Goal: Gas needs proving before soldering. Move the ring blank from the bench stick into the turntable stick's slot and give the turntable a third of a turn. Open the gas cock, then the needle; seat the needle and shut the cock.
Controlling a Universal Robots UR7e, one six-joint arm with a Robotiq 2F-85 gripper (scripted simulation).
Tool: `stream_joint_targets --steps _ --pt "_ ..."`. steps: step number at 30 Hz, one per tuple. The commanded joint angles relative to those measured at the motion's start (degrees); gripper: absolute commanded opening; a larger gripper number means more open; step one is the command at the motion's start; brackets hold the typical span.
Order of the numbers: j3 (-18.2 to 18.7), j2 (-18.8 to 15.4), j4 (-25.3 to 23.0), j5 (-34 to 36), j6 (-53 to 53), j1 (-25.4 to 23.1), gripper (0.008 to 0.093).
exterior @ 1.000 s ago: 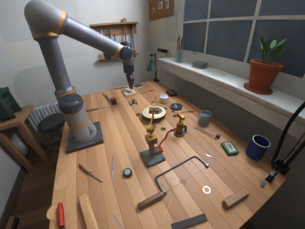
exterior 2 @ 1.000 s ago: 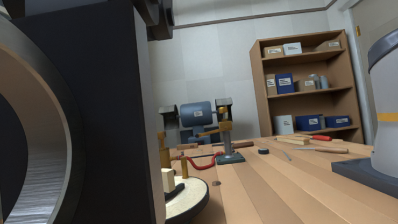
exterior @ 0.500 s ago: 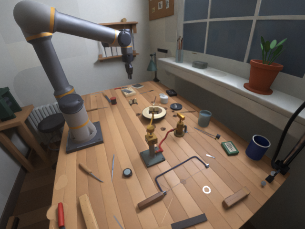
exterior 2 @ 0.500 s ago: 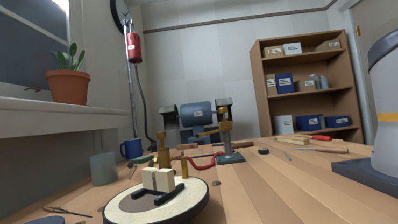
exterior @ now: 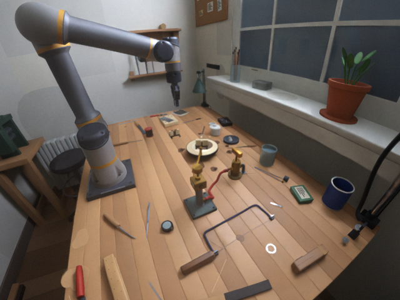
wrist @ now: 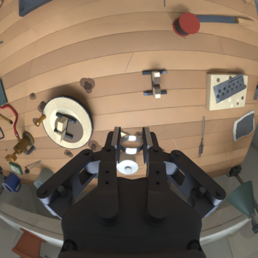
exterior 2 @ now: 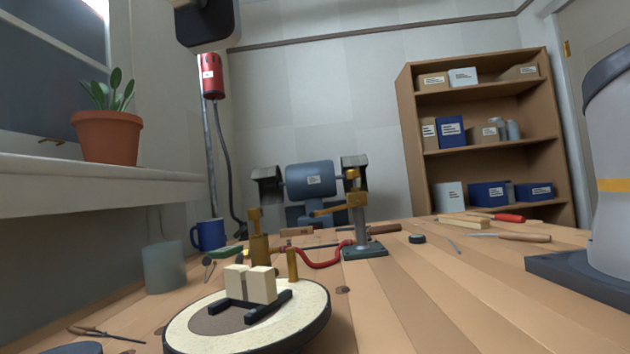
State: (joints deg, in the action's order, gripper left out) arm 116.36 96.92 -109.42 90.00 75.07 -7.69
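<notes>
I hold the silver ring blank point(wrist: 131, 144) in my closed gripper point(wrist: 131, 140), which hangs high above the far end of the bench point(exterior: 176, 100). The bench stick point(wrist: 155, 83) point(exterior: 174, 132), a split wooden block on a dark H-shaped foot, stands empty below. The turntable point(wrist: 67, 122) point(exterior: 202, 147) point(exterior 2: 249, 318) lies nearer the bench middle and carries its own slotted stick point(exterior 2: 250, 284) and a brass peg point(exterior 2: 292, 264). The brass gas cock point(exterior: 236, 164) point(exterior 2: 258, 242) joins by a red hose point(exterior: 216, 182) to the needle valve on its stand point(exterior: 197, 185) point(exterior 2: 359, 218).
A white pot point(exterior: 215, 129) and a grey cup point(exterior: 268, 155) stand near the turntable on the window side. A drilled block point(wrist: 226, 91), a red spool point(wrist: 186, 24) and loose hand tools lie around the bench stick. A green lamp point(exterior: 200, 87) stands at the far corner.
</notes>
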Motion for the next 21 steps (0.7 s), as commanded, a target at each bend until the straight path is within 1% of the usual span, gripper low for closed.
stream_joint_targets --steps 1,6,12,16,21 --pt "0.2 0.3 0.0 0.0 0.2 1.6 0.008" --pt "0.7 0.9 0.1 0.0 1.6 10.3 0.008" --pt "-0.1 0.0 0.0 0.0 2.6 19.4 0.008" --pt "-0.9 -0.9 -0.1 0.0 2.8 23.1 0.008" --pt "-1.4 -1.5 -0.2 0.0 2.8 24.8 0.008"
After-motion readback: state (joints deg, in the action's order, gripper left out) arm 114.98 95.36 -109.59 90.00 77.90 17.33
